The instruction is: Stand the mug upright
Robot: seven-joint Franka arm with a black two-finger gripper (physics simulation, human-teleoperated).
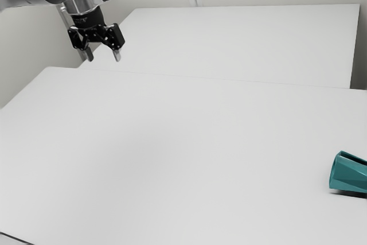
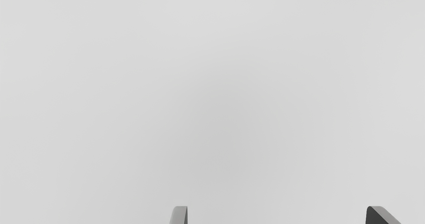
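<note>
My gripper (image 1: 103, 58) hangs high over the table's far left part in the exterior view, open, with nothing between its fingers. In the wrist view the gripper (image 2: 277, 214) has its two fingertips wide apart over bare white surface. A teal, faceted mug (image 1: 348, 174) lies on its side at the exterior view's right edge, partly cut off by that edge. It is a long way from the gripper, nearer the camera and toward the exterior view's right. Whether it has a handle cannot be seen.
The white table (image 1: 172, 142) stretches across the exterior view. Behind it is another white surface (image 1: 241, 41), with pale walls around. A thin dark line crosses the lower left corner of the exterior view.
</note>
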